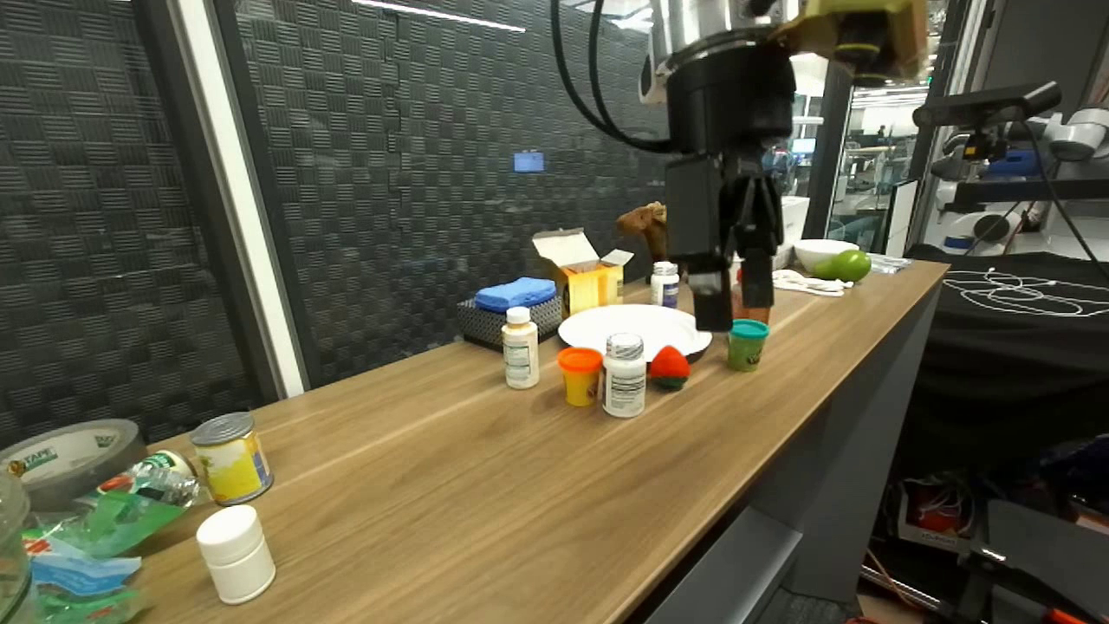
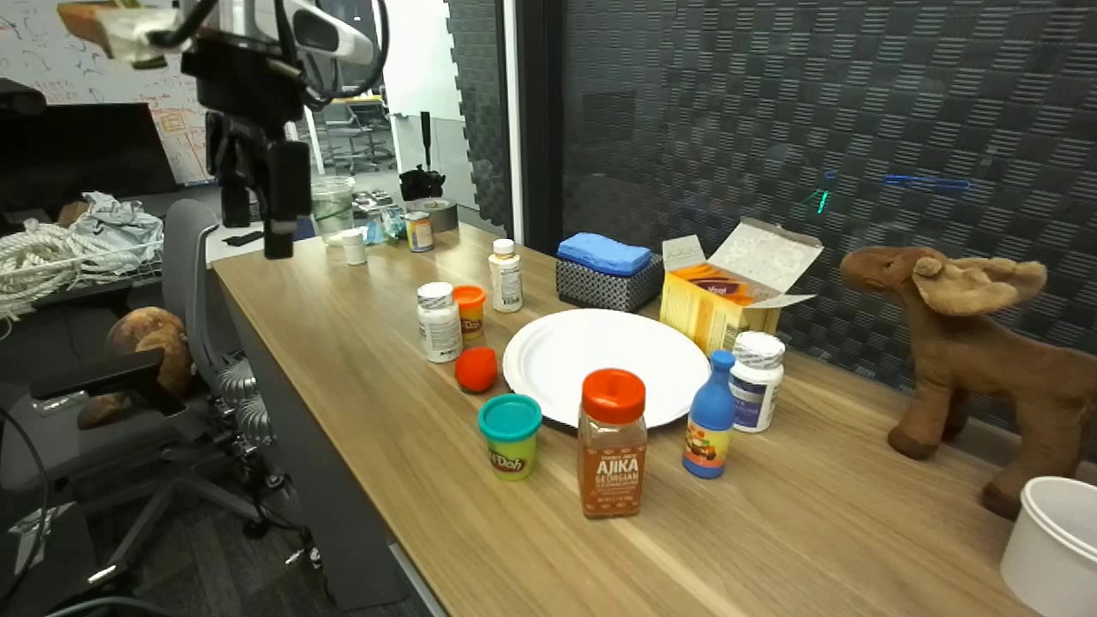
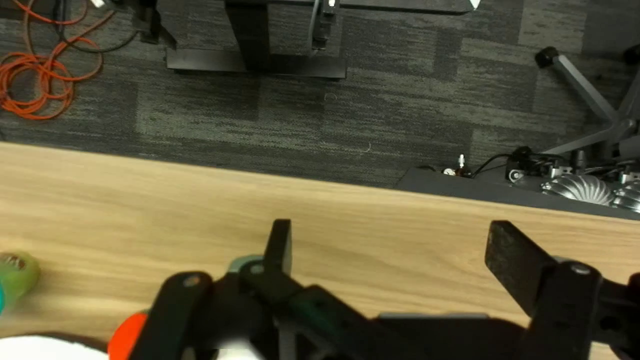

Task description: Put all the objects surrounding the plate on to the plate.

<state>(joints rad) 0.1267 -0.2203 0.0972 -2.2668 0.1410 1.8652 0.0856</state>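
Note:
The round white plate [image 2: 600,360] lies bare on the wooden table. Around it stand two white bottles [image 2: 440,332] [image 1: 521,351], an orange-lidded tub [image 1: 580,381], a red-orange piece [image 2: 476,370] and a teal-lidded tub [image 2: 509,441]. A red-capped spice jar [image 2: 612,471], a small blue bottle [image 2: 710,420] and a purple-labelled white bottle [image 2: 757,386] are also close to the rim. High above the table's front strip hangs my gripper [image 3: 392,245], its jaws wide apart and only wood visible between them. In the wrist view the plate [image 3: 45,348] and red-orange piece [image 3: 124,337] are partly cut off or covered.
Behind the plate are an open yellow box [image 2: 716,321] and a dark box with a blue cloth [image 2: 607,267]. A plush moose [image 2: 977,343] and white tub [image 2: 1054,544] stand farther along. A squat white jar [image 1: 236,555] and can [image 1: 232,459] occupy the opposite end.

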